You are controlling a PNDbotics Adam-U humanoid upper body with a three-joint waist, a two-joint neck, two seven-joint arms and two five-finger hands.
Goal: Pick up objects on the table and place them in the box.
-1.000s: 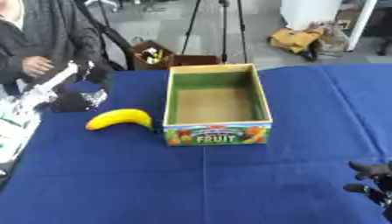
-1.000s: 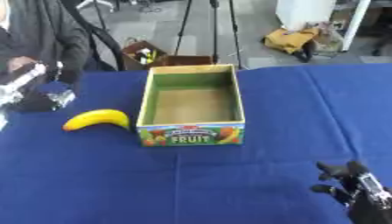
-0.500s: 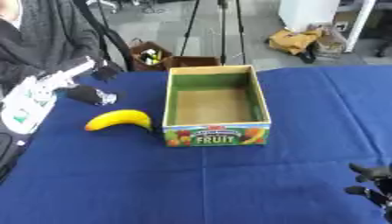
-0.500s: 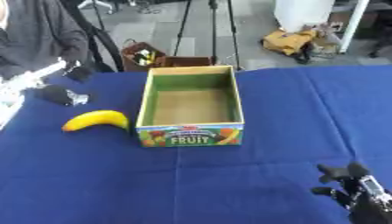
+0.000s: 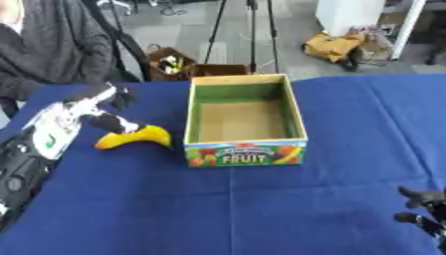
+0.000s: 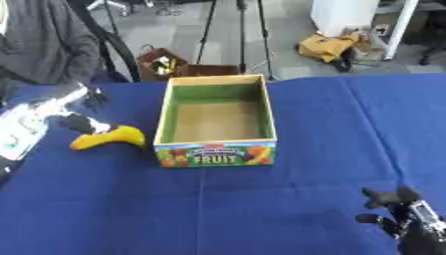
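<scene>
On the far left, my left hand [image 5: 97, 107] is down over the blue bench [image 5: 235, 209], its fingers [image 5: 118, 124] spread open and holding nothing, one dark fingertip right at the middle of the banana [image 5: 135, 138]. The banana lies on the cloth just beside the box [image 5: 245, 154], on the box's left, not touching it. The box stands open with nothing showing in it. I judge I am at the reach-and-grasp step: next I need to curl round the banana, lift it and carry it right over the box wall. At the lower right my right hand [image 6: 405, 214] rests idle, fingers relaxed and holding nothing.
</scene>
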